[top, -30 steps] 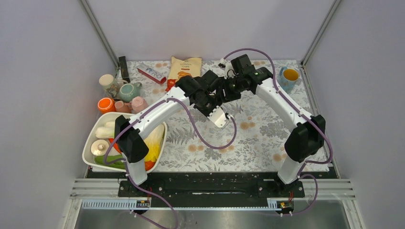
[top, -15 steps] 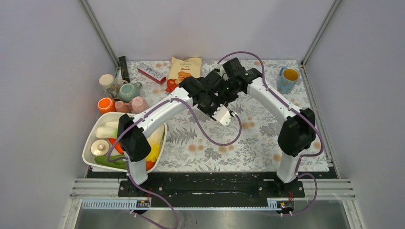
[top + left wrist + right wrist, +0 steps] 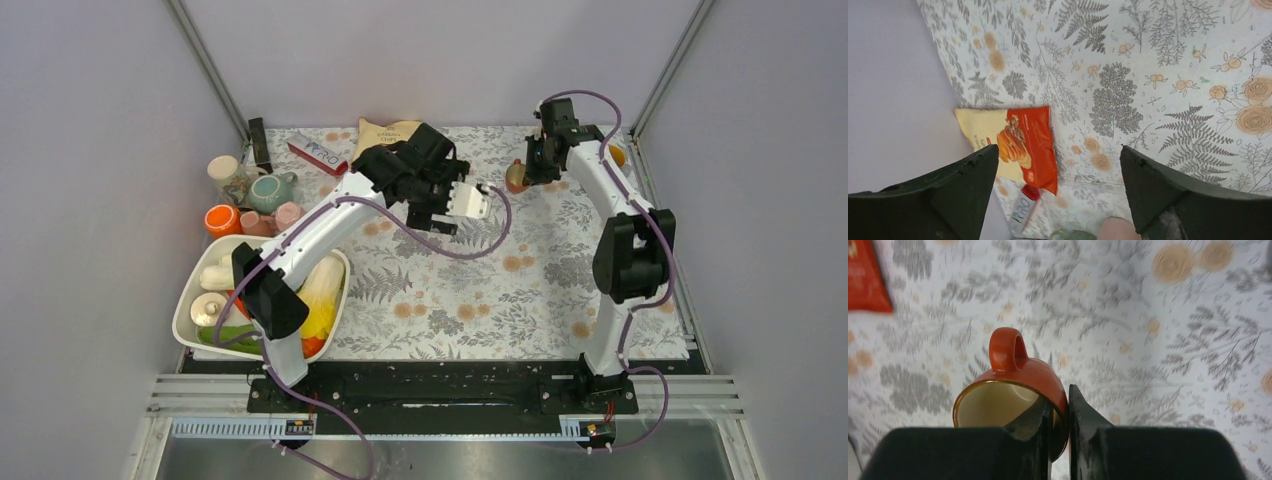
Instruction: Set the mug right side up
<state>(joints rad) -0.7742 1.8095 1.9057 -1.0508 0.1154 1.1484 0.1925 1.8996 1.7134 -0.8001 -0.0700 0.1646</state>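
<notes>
Worktop in fern-and-flower cloth carries everything. Left arm reaches over its far middle, and right arm runs along the right edge toward the far edge. White tub of food sits by the near left corner. Snack bag lies at the far edge, left of middle. Orange mug, cream inside, is near the far edge, right of middle, with its mouth toward the wrist camera. Whether it touches the cloth cannot be told. Right hand pinches its wall, one finger inside the rim and one outside. Left hand is spread wide, nothing held between its fingers.
</notes>
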